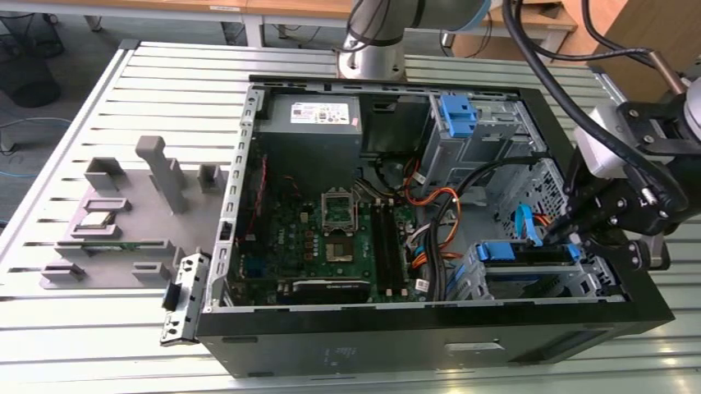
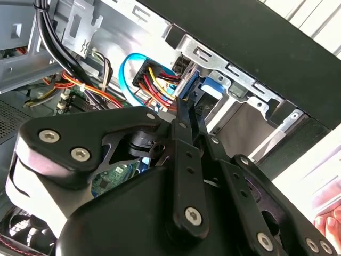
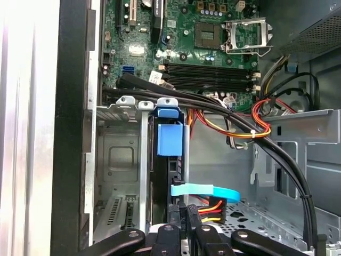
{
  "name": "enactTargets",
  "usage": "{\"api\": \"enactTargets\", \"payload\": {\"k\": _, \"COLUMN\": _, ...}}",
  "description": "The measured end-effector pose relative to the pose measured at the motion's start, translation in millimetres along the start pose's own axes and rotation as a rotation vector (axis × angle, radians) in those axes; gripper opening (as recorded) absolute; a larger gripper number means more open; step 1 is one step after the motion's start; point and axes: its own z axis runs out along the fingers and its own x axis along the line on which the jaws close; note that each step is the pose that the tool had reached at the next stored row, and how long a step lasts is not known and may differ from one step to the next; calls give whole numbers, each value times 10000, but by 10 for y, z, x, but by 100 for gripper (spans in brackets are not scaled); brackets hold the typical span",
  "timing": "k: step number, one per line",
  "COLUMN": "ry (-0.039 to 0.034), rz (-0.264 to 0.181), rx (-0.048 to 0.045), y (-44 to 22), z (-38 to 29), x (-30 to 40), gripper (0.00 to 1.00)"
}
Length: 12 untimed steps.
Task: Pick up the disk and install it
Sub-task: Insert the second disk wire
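The disk (image 3: 169, 140), a dark drive in a blue plastic caddy, stands on edge in the metal drive cage (image 3: 120, 160) at the front corner of the open computer case (image 1: 438, 328). In the exterior view its blue caddy (image 1: 528, 251) shows in the cage at the exterior view's right. My gripper (image 3: 184, 209) reaches down to the disk's cable end. Its two black fingers (image 2: 184, 125) lie nearly together.
A blue data cable (image 3: 205, 191) and red-yellow power wires (image 3: 209, 205) crowd the disk's end. Thick black cables (image 3: 277, 154) cross the case. The motherboard (image 1: 328, 230), a grey power supply (image 1: 318, 115) and a second blue bracket (image 1: 458, 115) lie inside. Grey fixtures (image 1: 121, 222) stand at the exterior view's left.
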Motion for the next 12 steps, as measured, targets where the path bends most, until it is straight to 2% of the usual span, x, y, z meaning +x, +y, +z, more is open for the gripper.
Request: {"api": "enactTargets", "payload": {"k": 12, "ry": 0, "rz": -1, "rx": 0, "y": 11, "z": 22, "x": 4, "gripper": 17}}
